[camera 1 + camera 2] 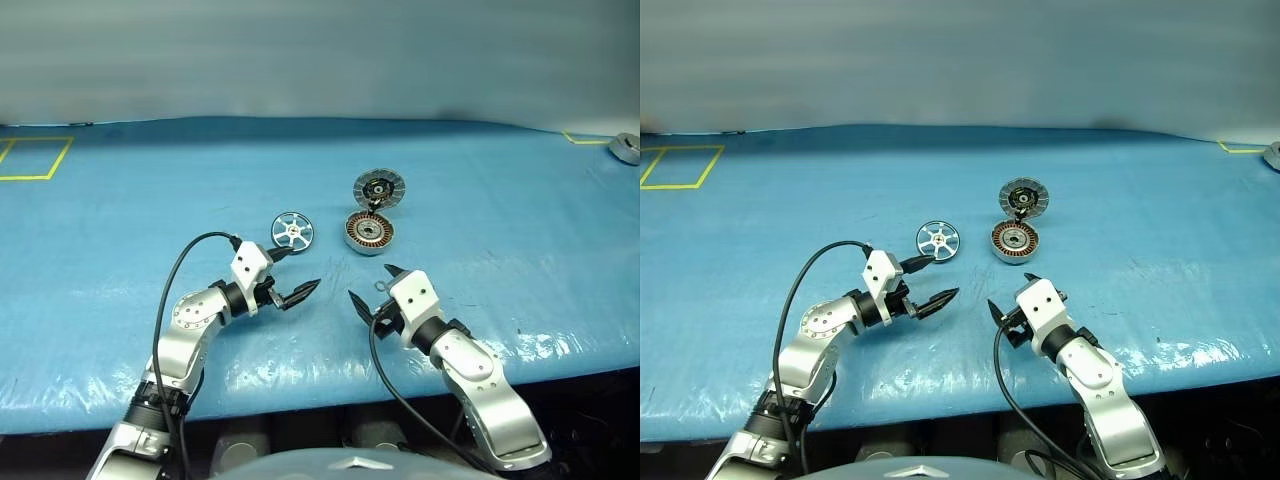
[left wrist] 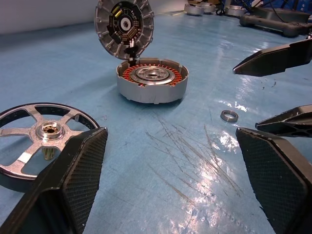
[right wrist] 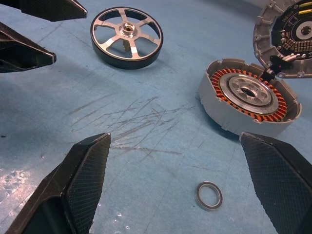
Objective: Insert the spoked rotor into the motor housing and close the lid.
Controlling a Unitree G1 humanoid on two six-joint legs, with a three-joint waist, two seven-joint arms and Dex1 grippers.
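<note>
Spoked rotor [image 3: 126, 37] is showing polished silver metal; motor housing [image 3: 248, 97] is showing matt grey casing around glossy copper windings; lid [image 2: 124, 27] is looking dull ribbed metal; bench [image 2: 195, 161] covering is appearing glossy blue, scratched; claw fingers [image 3: 80, 183] are showing textured black

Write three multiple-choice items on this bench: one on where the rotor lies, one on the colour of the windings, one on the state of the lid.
1. Where does the rotor lie?
A. inside the housing
B. on the blue mat, apart from the housing and on its left
C. in the left gripper

2. What colour are the windings in the housing?
A. green
B. white
C. copper-brown

3. How does the lid stand?
A. tipped up open behind the housing
B. shut flat on the housing
C. held by the right gripper

Key: 1 B, the rotor rests alone on the mat; 2 C, the right wrist view shows the copper ring; 3 A, the lid's ribbed face stands up over the rim.
</note>
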